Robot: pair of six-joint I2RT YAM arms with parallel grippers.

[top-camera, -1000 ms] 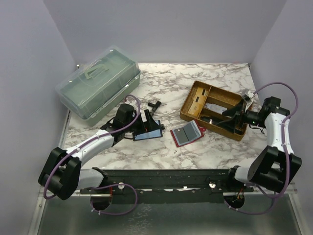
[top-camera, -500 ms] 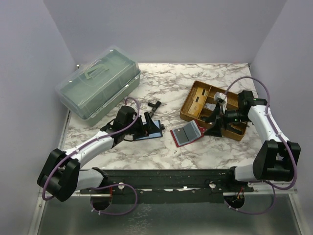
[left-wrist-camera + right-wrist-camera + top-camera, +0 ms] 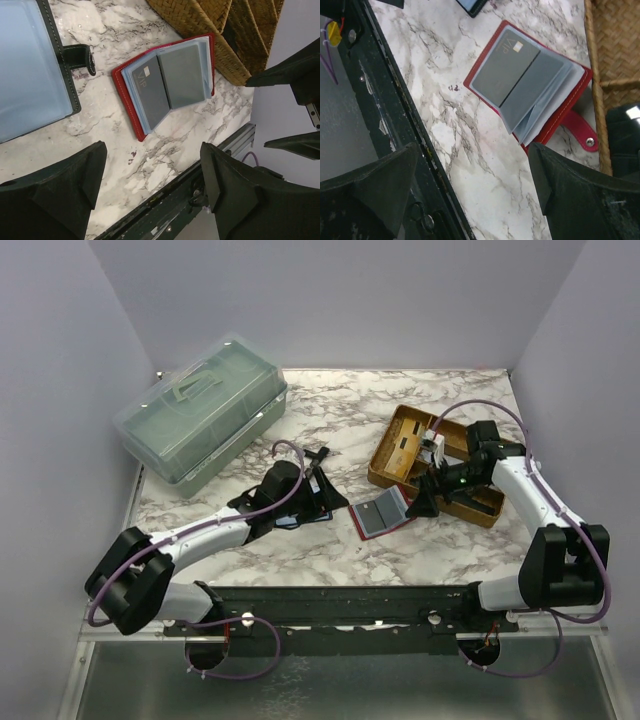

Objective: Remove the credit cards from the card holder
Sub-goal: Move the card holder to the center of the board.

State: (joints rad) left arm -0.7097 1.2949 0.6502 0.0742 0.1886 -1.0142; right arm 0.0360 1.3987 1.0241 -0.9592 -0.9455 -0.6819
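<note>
A red card holder (image 3: 380, 512) lies open on the marble table, with grey credit cards (image 3: 182, 75) in its clear sleeves; one is marked VIP (image 3: 502, 67). A black card holder (image 3: 70, 55) lies open to its left, showing a light blue card (image 3: 27, 70). My left gripper (image 3: 305, 502) hangs above the black holder, open and empty, and in the left wrist view the left gripper (image 3: 150, 192) faces the red holder. My right gripper (image 3: 430, 488) hovers at the red holder's right edge, wide open and empty, and in the right wrist view the right gripper (image 3: 475, 192) faces the red holder.
A wicker basket (image 3: 440, 465) with dividers stands just behind the right gripper. A translucent green plastic box (image 3: 200, 405) sits at the back left. A small black part (image 3: 318, 453) lies behind the black holder. The dark rail (image 3: 340, 600) runs along the near table edge.
The right arm swung left from over the basket to the red holder's right edge. The left gripper shifted right over the black holder, turned, and its jaws narrowed slightly.
</note>
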